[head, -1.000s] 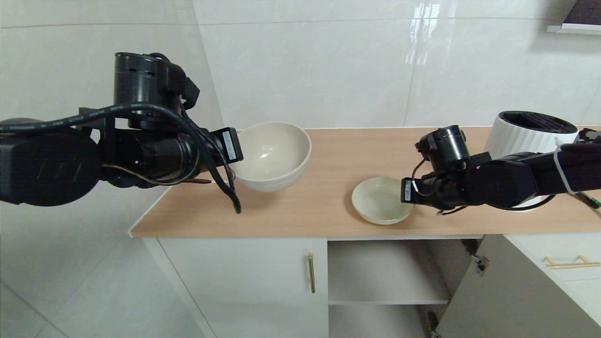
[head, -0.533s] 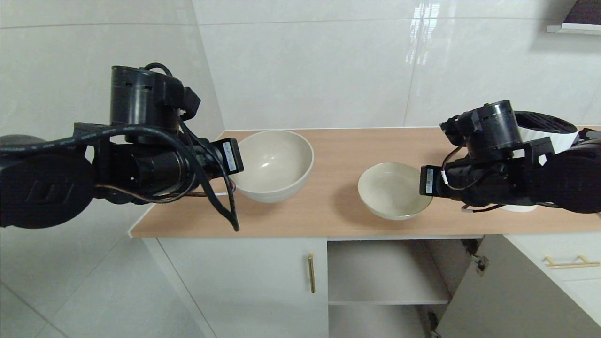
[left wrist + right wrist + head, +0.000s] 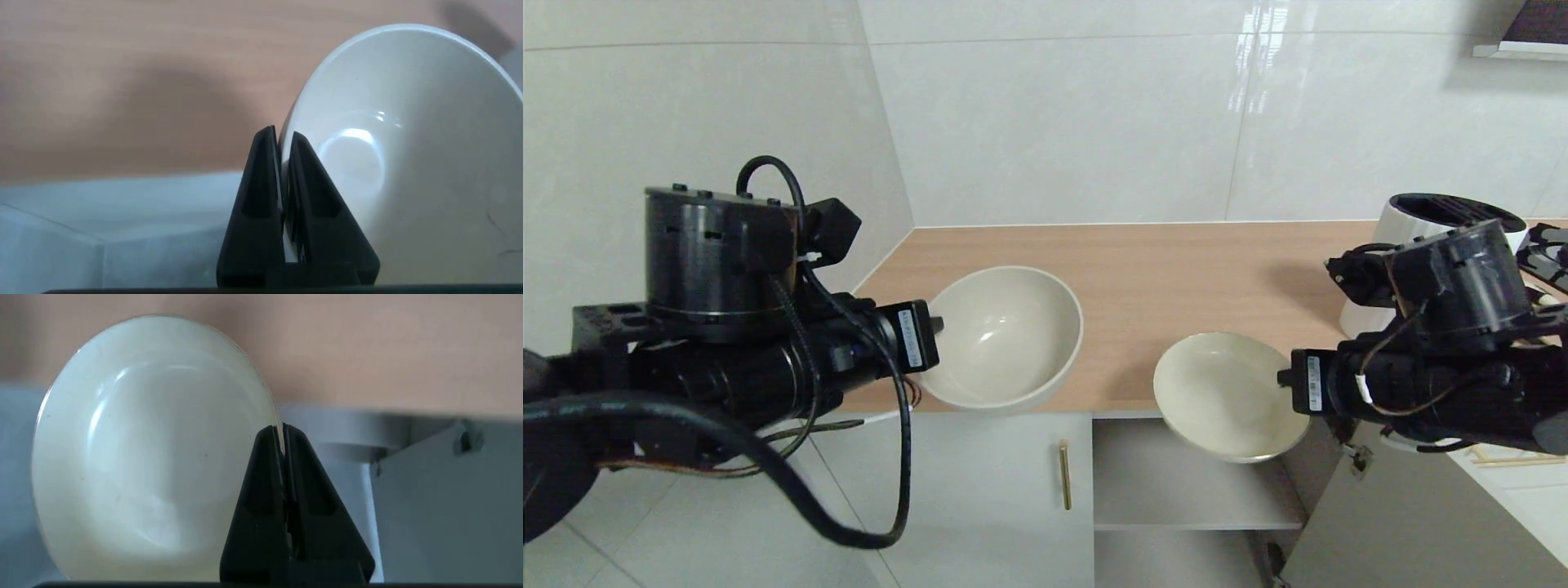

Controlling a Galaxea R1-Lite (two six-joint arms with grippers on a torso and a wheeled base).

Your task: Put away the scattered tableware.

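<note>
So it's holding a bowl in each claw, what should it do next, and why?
Probably lower the right claw with its small bowl toward the open cupboard shelf: that bowl already hangs past the counter edge, just above the opening.

Wooden counter (image 3: 1176, 269) runs along the tiled wall (image 3: 1094, 122), white ribbed canister (image 3: 1401, 229) standing far right. Below, left cabinet door (image 3: 964, 490) shut, gold handle (image 3: 1063, 474) upright; right compartment open, shelf (image 3: 1176, 510) showing.
</note>
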